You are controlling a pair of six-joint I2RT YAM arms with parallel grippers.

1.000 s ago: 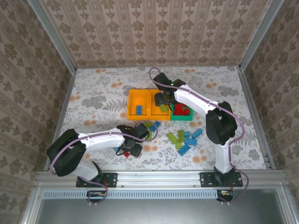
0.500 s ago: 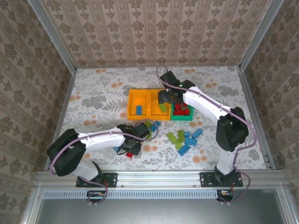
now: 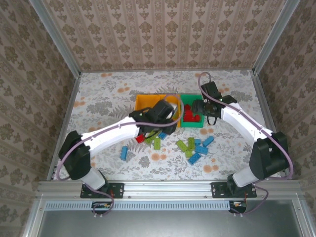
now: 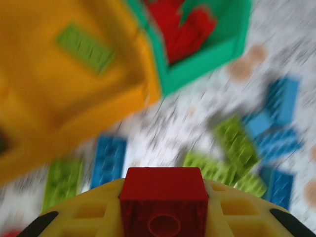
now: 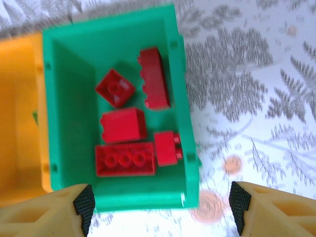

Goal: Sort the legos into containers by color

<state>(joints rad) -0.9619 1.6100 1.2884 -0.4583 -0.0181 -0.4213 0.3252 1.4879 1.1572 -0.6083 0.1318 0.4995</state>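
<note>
A red lego (image 4: pixel 163 190) is pinched tight between the fingers of the left pincer (image 4: pixel 163 213). It is held by its two flat sides. The brick is small, hard and light, so it will likely not bend or break. Its smooth plastic could slip or twist if it were held loosely. A grip across the flat sides, near the middle, is thought best. The green bin (image 4: pixel 207 59), where more red legos (image 5: pixel 123 158) are lying, is seen ahead of this pincer and a bit to its right. The right pincer (image 5: pixel 161 211) is spread wide with nothing in it, just above that bin's edge.
</note>
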